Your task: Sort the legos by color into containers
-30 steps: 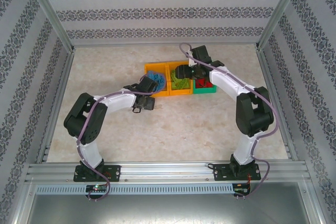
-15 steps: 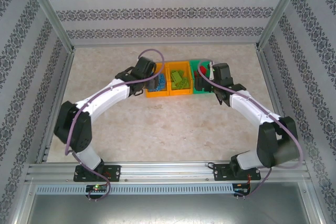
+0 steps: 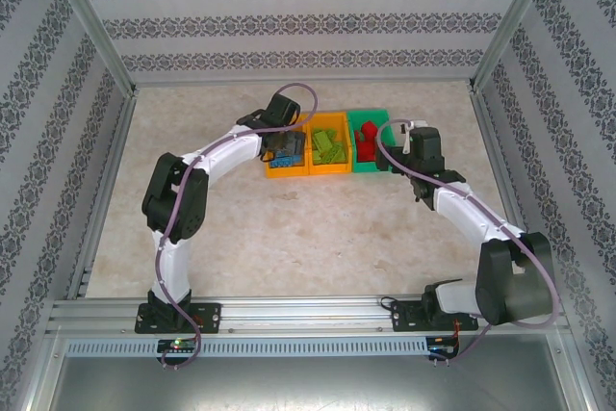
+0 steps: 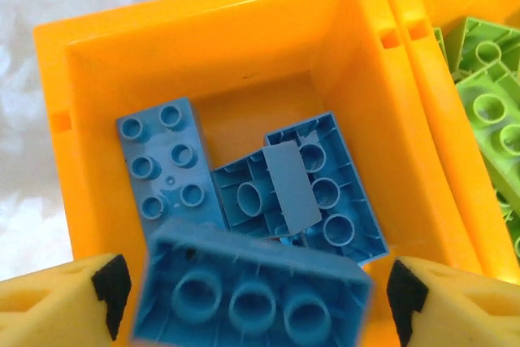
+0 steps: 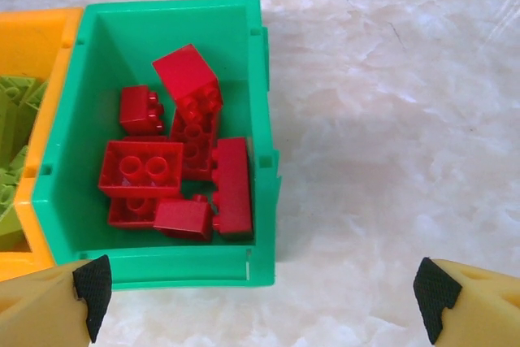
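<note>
My left gripper hangs open over the left orange container. A blurred blue lego sits between its yellow fingers with a small gap on each side. Several blue legos lie in that container below. Lime green legos fill the middle orange container. Red legos lie in the green container. My right gripper is open and holds nothing, above that container's near right corner and the bare table. From above, the left gripper and right gripper flank the row.
The three containers stand joined in a row at the back middle of the marble-patterned table. Patterned walls and metal posts enclose the table. Both arms reach in from the near edge.
My left gripper swung from the table in front of the containers to above the left one and opened off the blue lego. My right gripper drew back from the middle container past the green one, opening wider.
</note>
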